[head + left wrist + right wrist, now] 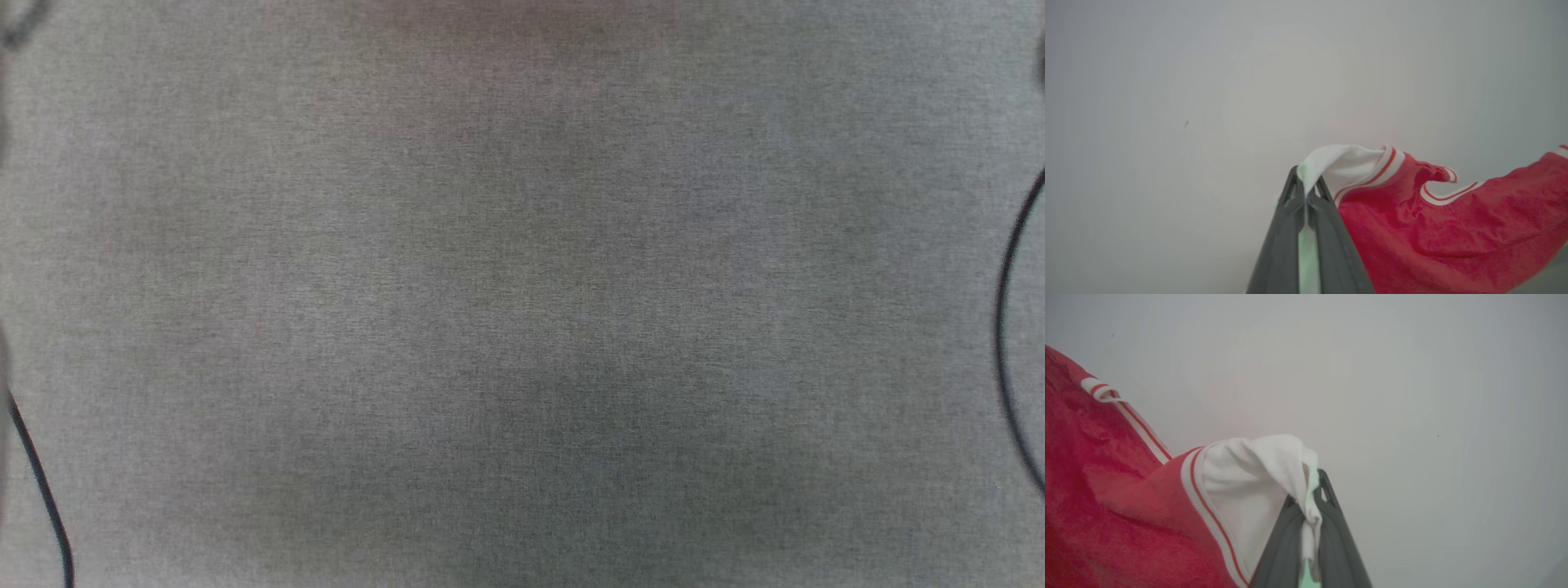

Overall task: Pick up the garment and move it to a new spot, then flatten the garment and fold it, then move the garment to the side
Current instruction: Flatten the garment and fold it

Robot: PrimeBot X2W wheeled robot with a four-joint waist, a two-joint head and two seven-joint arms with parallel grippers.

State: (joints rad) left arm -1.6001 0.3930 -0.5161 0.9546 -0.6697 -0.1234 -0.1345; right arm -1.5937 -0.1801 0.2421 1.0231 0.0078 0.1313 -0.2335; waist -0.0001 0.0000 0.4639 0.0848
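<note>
The garment (1437, 228), a red jersey with white sleeves and red-and-white striped trim, hangs off to the right in the left wrist view. My left gripper (1305, 185) is shut on the white sleeve fabric, which bunches over its fingertips. In the right wrist view the garment (1106, 498) spreads to the left, and my right gripper (1314, 490) is shut on the other white sleeve, a fold of it draped between the dark fingers. Both grippers hold the cloth up against a plain pale background.
The head view looks down on a flat grey cloth-like surface (522, 310). A thin black cable (1006, 327) curves along the right edge and another cable (41, 490) runs at the lower left.
</note>
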